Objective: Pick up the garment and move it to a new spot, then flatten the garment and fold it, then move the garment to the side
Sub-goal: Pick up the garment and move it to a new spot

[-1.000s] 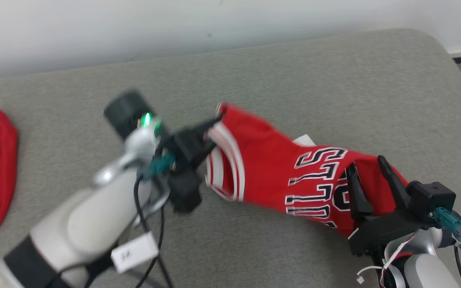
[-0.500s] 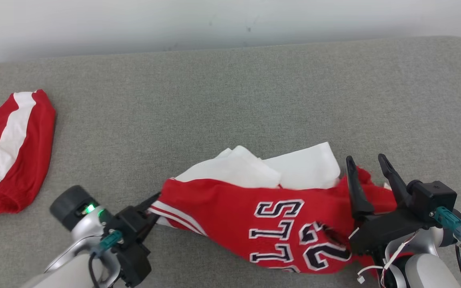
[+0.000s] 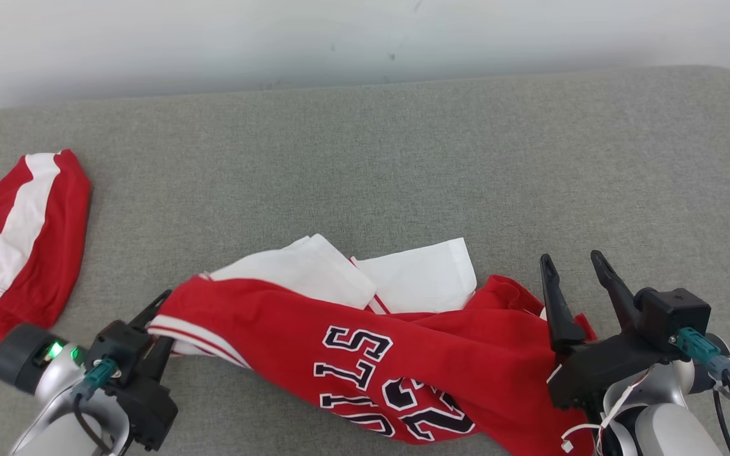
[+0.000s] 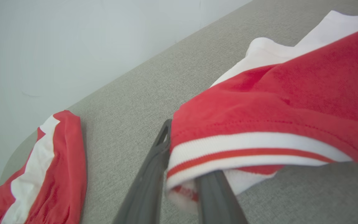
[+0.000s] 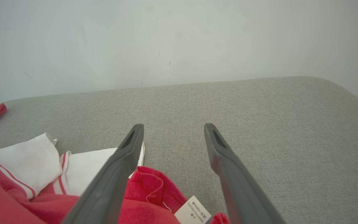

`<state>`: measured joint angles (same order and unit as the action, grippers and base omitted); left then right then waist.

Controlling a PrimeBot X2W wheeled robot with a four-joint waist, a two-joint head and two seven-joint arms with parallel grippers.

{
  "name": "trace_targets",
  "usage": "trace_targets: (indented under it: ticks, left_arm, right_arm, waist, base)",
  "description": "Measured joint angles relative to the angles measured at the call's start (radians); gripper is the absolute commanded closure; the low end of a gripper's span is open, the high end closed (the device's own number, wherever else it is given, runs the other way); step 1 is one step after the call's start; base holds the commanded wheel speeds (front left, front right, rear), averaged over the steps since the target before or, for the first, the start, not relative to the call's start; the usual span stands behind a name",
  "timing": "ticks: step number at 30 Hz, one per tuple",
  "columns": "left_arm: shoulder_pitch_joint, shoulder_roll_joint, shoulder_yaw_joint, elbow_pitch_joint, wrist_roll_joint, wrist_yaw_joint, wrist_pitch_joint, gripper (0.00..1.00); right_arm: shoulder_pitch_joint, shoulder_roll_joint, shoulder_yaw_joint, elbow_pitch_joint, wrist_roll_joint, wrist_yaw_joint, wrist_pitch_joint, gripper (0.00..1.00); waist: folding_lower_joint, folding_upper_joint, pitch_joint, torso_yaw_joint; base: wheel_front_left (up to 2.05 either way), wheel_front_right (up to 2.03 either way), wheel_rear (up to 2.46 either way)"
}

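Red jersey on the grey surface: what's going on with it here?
A two-armed robot is working on the red jersey, which lies crumpled on the grey padded surface with white fabric showing at its far side. The left tool has the striped hem between its fingers; whether it grips is unclear. The right tool stands open above the jersey's other end, holding nothing. A second red-and-white garment lies off to the left. The jersey is not yet flattened or folded.

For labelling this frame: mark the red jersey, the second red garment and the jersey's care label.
red jersey point(image 3: 289, 323), head view, plain red cloth beside the lettering.
second red garment point(image 3: 19, 218), head view, its white stripe.
care label point(image 5: 193, 211), right wrist view, middle of the tag.
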<state>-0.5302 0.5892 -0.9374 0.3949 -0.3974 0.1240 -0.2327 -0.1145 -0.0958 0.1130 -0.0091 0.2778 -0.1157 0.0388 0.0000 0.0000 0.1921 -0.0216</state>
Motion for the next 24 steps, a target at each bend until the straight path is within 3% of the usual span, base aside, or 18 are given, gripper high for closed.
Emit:
trace_targets:
  ticks: [1,3,12,19,22,24]
  left_arm:
    - [0.008,-0.001,0.015,0.008,0.0,0.0,0.005,0.63]
    - [0.032,-0.012,0.046,0.026,-0.008,0.0,0.013,0.02]
    - [0.153,-0.117,0.291,0.142,-0.017,-0.001,0.08,0.0]
    - [0.264,-0.247,0.53,0.183,-0.08,-0.001,0.11,0.0]
    - [0.302,-0.248,0.532,0.166,-0.106,0.0,0.135,0.0]
    - [0.304,-0.22,0.455,0.114,-0.089,0.0,0.144,0.0]
  right_arm:
    - [0.0,0.001,0.004,0.003,-0.001,0.0,0.001,0.0]
    - [0.0,0.001,0.007,0.007,-0.002,0.0,0.001,0.0]
    - [0.003,-0.002,0.004,0.016,-0.003,0.0,0.005,0.0]
    - [0.026,-0.025,-0.029,0.018,-0.003,0.0,0.006,0.0]
    - [0.041,-0.037,-0.048,0.012,-0.002,0.0,0.014,0.0]
    - [0.044,-0.039,-0.053,0.011,-0.002,0.0,0.014,0.0]
  waist:
    - [0.0,0.0,-0.002,0.0]
    - [0.0,0.0,-0.007,-0.001]
    - [0.0,0.0,-0.041,-0.002]
    - [-0.0001,0.0,-0.074,0.005]
    - [-0.0001,0.0,-0.089,0.012]
    - [-0.0001,0.0,-0.095,0.015]
  base:
    - [0.0,0.0,0.0]
    - [0.0,0.0,0.0]
    - [0.0,0.0,0.0]
    - [0.0,0.0,0.0]
    - [0.0,0.0,0.0]
    - [0.0,0.0,0.0]
